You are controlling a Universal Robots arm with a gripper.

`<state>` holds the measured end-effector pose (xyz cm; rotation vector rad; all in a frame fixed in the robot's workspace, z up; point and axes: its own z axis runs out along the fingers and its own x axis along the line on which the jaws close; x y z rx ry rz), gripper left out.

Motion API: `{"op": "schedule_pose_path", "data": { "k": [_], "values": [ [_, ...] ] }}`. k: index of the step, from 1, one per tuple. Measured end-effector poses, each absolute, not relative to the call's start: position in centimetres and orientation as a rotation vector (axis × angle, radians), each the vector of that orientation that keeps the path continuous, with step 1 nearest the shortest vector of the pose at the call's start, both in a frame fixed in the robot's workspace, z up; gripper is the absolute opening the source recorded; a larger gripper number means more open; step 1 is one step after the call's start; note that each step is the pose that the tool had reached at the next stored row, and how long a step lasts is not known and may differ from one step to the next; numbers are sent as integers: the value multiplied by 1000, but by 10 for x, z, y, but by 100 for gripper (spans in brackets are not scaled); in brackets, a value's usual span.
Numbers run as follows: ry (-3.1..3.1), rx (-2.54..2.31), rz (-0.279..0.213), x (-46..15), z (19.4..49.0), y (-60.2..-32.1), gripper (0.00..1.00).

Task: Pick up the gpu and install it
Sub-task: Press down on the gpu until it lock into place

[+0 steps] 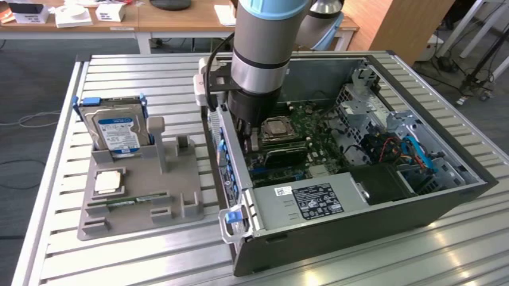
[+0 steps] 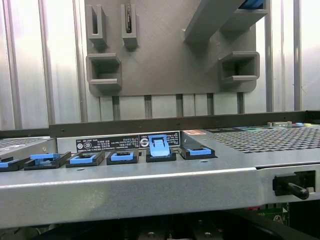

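- Ribbed aluminium table (image 1: pixel 445 250) carries everything, and the open dark-grey computer case (image 1: pixel 358 232) lies on its side in the middle. It's the landmark for the rest.
- The arm (image 1: pixel 263 53) drops straight down into the case, by the case's rear wall.
- A grey holder tray (image 1: pixel 139 205) sits just outside that rear wall. Its tall posts are empty. The silver hard drive (image 1: pixel 118 128) with blue rails stands at the tray's end away from the camera, and a thin green memory stick (image 1: pixel 131 201) lies at its near end.
- The gpu (image 1: pixel 285 156) looks to be the dark flat card inside the case. It lies across the motherboard just beside the CPU socket (image 1: pixel 278 127).
- The gripper (image 1: pixel 256 140) is right over that card's rear-wall end with its fingers pressed together. Whether they pinch the card's edge is hidden by the arm.
- Doing it well probably means keeping the card square to its slot and the bracket end lined up with the rear-wall opening. Push straight in, no tilt, and stay clear of the socket.
- The wrist view shows a row of blue clips (image 2: pixel 159 146) on the case's rear wall, one standing up.
- Writing: a black sticker (image 2: pixel 127 142) beside those clips has white print too small to read. The power supply (image 1: pixel 314 202) label and the hard drive's label are the same story, no brand legible.
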<state>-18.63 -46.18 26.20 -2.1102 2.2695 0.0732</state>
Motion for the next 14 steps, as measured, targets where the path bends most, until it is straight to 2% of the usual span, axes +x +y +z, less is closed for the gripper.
{"op": "schedule_pose_path", "data": {
  "k": [14],
  "values": [
    [2269, -2110, 73, -186, 260, -462, 11]
  ]
}}
